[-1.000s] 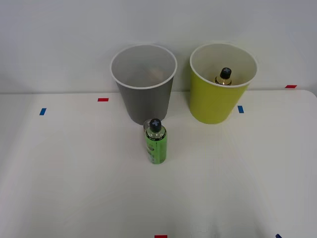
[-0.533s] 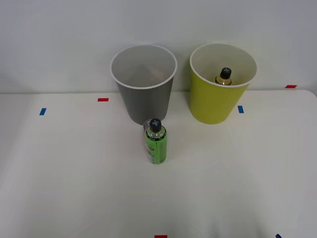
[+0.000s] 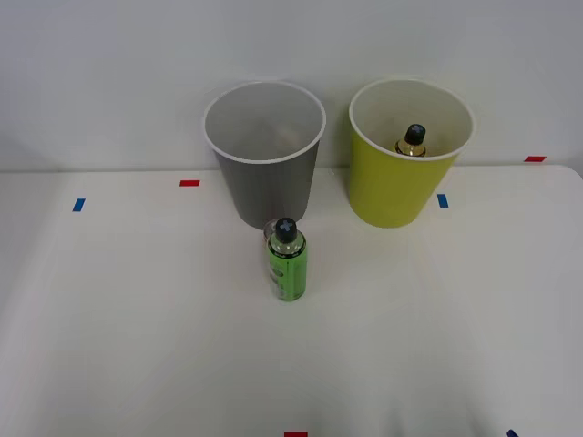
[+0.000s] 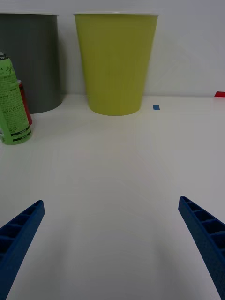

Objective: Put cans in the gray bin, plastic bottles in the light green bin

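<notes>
White desk [image 3: 137,346] runs up to a plain pale wall, with small red and blue tape marks scattered across it. At the far side we see the gray bin [image 3: 266,187] and, to its right in the front view, the light green bin [image 3: 401,187], standing near each other but apart.

Inside the light green bin an amber-necked bottle [image 3: 414,141] with a dark cap stands against the white wall, so we judge that one plastic bottle is already sorted. We cannot tell whether anything lies in the gray bin.

Just in front of the gray bin the green bottle [image 3: 288,262] stands upright on the desk. Tucked right behind it is the red can [image 4: 23,101], a sliver of red in the wrist view and a bit of silver top in the front view; we cannot tell if the two touch.

Our right gripper [image 4: 112,243] is spread wide and holds nothing, its blue ribbed fingers [image 4: 21,234] low over bare desk, well short of the bottle and can.

So, by our reading, two items are left: the green bottle for the light green bin and the can for the gray one. The close pairing may make a clean grasp awkward.
</notes>
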{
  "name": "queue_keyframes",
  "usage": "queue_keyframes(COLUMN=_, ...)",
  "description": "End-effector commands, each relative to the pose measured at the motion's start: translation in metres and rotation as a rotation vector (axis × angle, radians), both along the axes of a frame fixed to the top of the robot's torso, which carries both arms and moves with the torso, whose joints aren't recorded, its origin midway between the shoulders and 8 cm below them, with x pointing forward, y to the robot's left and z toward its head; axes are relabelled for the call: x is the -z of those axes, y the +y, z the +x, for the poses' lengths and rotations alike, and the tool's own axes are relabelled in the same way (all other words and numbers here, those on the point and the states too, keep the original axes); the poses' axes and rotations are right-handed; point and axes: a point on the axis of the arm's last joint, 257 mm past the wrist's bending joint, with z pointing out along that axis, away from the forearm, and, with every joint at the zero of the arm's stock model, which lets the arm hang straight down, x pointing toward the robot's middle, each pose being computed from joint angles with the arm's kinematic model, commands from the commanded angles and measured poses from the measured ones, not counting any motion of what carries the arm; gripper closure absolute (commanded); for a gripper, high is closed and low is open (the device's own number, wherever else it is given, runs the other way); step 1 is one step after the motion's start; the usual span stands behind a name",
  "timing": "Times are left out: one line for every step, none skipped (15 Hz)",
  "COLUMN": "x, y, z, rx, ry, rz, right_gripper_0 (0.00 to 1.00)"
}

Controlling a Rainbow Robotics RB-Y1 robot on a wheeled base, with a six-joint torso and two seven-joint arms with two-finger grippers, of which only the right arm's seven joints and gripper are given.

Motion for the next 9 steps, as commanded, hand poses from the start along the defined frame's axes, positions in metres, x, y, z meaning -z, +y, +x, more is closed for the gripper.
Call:
queue_keyframes(x=0.000, y=0.000, z=0.000, rx=0.000, ry=0.000, rz=0.000, right_gripper_0=0.00)
queue_keyframes(x=0.000, y=0.000, z=0.000, rx=0.000, ry=0.000, rz=0.000, right_gripper_0=0.00)
queue_keyframes(x=0.000, y=0.000, z=0.000, rx=0.000, ry=0.000, rz=0.000, right_gripper_0=0.00)
queue_keyframes(x=0.000, y=0.000, z=0.000, rx=0.000, ry=0.000, rz=0.000, right_gripper_0=0.00)
queue_keyframes(x=0.000, y=0.000, z=0.000, rx=0.000, ry=0.000, rz=0.000, right_gripper_0=0.00)
queue_keyframes(x=0.000, y=0.000, z=0.000, rx=0.000, ry=0.000, rz=0.000, right_gripper_0=0.00)
queue_keyframes(x=0.000, y=0.000, z=0.000, rx=0.000, ry=0.000, rz=0.000, right_gripper_0=0.00)
queue_keyframes(x=0.000, y=0.000, z=0.000, rx=0.000, ry=0.000, rz=0.000, right_gripper_0=0.00)
queue_keyframes(x=0.015, y=-0.001, z=0.001, rx=-0.004, ry=0.029, rz=-0.004, right_gripper_0=0.00)
